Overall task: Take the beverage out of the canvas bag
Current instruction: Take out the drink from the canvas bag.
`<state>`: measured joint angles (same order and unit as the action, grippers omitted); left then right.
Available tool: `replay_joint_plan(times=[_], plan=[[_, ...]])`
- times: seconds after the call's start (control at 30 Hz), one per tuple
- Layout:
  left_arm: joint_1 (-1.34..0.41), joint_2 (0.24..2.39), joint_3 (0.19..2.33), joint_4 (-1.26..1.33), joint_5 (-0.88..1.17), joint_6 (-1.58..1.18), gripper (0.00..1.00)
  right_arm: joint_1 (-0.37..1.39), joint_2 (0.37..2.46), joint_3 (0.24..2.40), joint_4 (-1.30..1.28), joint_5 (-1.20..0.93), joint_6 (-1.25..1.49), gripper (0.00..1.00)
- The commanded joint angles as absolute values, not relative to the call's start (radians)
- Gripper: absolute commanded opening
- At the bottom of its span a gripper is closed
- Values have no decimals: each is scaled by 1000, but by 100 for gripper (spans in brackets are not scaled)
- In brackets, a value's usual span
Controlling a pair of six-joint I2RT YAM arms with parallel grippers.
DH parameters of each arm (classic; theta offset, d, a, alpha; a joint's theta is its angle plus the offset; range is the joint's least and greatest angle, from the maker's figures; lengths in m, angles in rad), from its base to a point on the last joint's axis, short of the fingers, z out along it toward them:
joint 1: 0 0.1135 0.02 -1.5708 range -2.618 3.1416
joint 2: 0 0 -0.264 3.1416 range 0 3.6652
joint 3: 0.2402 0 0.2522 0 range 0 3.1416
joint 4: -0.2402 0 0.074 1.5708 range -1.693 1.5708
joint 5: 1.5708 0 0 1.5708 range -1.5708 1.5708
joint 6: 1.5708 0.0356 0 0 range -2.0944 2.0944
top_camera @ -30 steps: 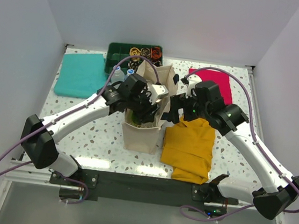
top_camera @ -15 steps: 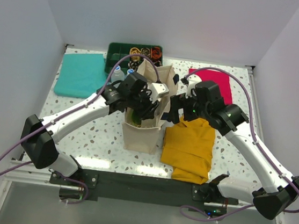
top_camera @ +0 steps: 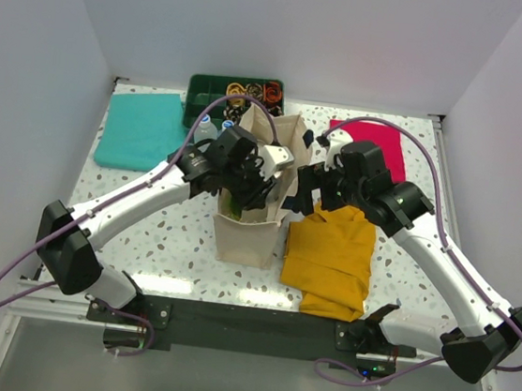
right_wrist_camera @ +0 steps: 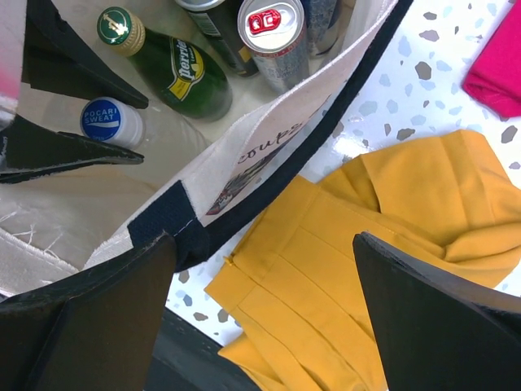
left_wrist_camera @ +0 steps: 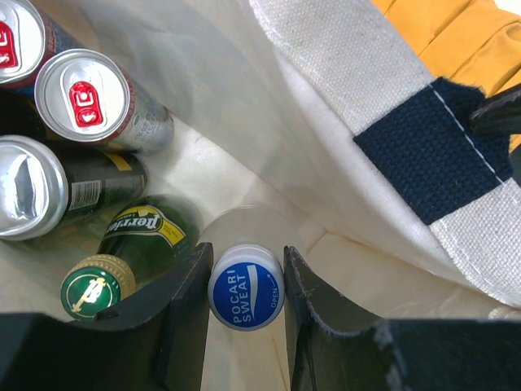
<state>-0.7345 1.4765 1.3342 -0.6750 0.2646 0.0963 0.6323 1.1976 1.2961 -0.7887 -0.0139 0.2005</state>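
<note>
Inside the canvas bag [top_camera: 247, 236], at its near-right corner, the bottle [left_wrist_camera: 245, 287] stands upright with its long axis pointing up at the left end effector [left_wrist_camera: 246, 259]. That one is closed on the cap, with a finger either side of it. The cap reads "POCARI SWEAT". The green bottle [left_wrist_camera: 151, 232] beside it reads "Perrier". The right end effector [right_wrist_camera: 264, 240] gapes wide at the bag's rim, holding nothing.

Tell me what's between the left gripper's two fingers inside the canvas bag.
Only the blue cap of the Pocari Sweat bottle, flanked closely by the fingers of the left gripper; the left wrist view shows it.
</note>
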Motion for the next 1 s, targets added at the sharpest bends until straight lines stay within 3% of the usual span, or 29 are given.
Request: replay_joint_plan(times=[0.0,0.97], plan=[[-739,1410,1408,-623,261,80,0,630,1201,1328,-753,29,183,94],[-738,1381,1463,-592,225,58,0,630,1195,1315,-738,64,175,95]])
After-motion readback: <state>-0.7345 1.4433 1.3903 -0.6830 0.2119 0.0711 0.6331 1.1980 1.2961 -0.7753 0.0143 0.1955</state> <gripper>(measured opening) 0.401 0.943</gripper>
